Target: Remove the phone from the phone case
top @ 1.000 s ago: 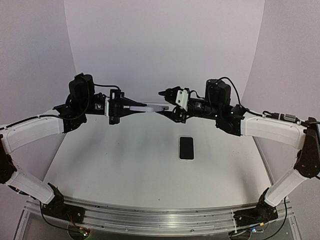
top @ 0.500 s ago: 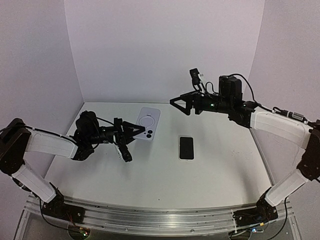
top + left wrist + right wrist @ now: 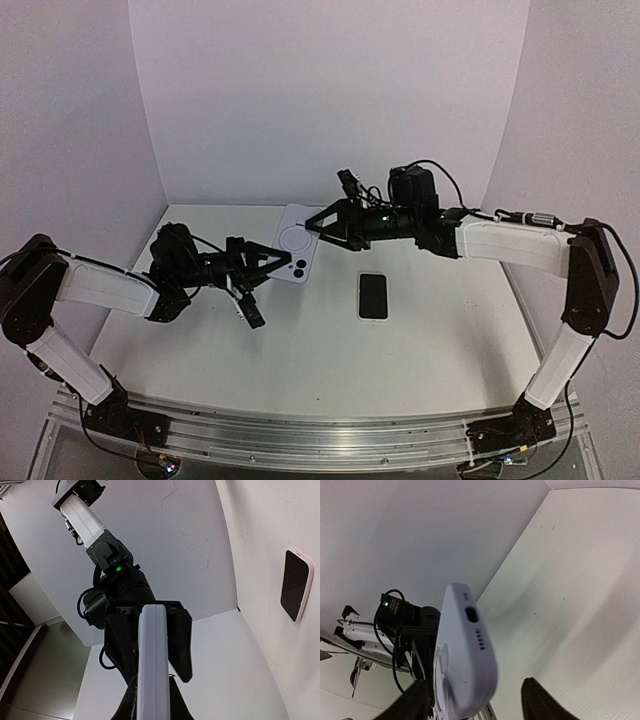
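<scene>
My left claw [image 3: 270, 263] is clamped on the phone case's [image 3: 297, 243] near edge, holding it off the table [image 3: 300, 350]. My right claw [image 3: 316, 232], which was up and away from the case half a second ago, has swung in, jaws spread wide about its far end, gripping nothing. The phone [image 3: 373, 296] lies bare to the right of the case, so I judge it already out.

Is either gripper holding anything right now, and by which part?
The left gripper holds the phone case by its camera end; the right gripper is open, holding nothing.
</scene>
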Controlling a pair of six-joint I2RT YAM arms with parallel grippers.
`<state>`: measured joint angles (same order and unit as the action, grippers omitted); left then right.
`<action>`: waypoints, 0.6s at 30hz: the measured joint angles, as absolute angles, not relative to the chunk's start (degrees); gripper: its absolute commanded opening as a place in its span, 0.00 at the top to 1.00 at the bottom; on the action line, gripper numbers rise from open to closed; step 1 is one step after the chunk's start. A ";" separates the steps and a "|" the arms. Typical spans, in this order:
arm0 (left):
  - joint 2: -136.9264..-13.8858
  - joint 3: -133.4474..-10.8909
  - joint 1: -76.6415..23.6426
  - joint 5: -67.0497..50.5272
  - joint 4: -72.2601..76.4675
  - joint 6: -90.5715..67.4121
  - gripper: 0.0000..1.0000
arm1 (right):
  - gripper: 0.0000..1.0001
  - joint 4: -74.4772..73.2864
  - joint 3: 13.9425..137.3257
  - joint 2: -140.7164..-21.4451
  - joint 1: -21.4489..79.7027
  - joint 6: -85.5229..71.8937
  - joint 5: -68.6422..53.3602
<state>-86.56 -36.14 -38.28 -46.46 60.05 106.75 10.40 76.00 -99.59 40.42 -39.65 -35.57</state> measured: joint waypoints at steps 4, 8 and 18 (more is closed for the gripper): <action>-86.56 -36.14 -38.28 -46.48 60.16 106.91 1.00 | 0.97 12.36 76.64 -100.36 41.54 -42.09 -37.58; -86.46 -35.97 -38.21 -46.27 61.37 109.16 0.95 | 1.00 14.64 77.71 -101.11 41.41 -46.40 -40.98; -75.97 -39.98 -38.09 -42.70 32.67 93.03 0.01 | 1.00 13.95 76.36 -100.09 41.72 -36.72 -36.73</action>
<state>-75.97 -39.98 -38.09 -42.70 32.67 93.03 13.95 76.36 -100.09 41.72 -36.72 -36.73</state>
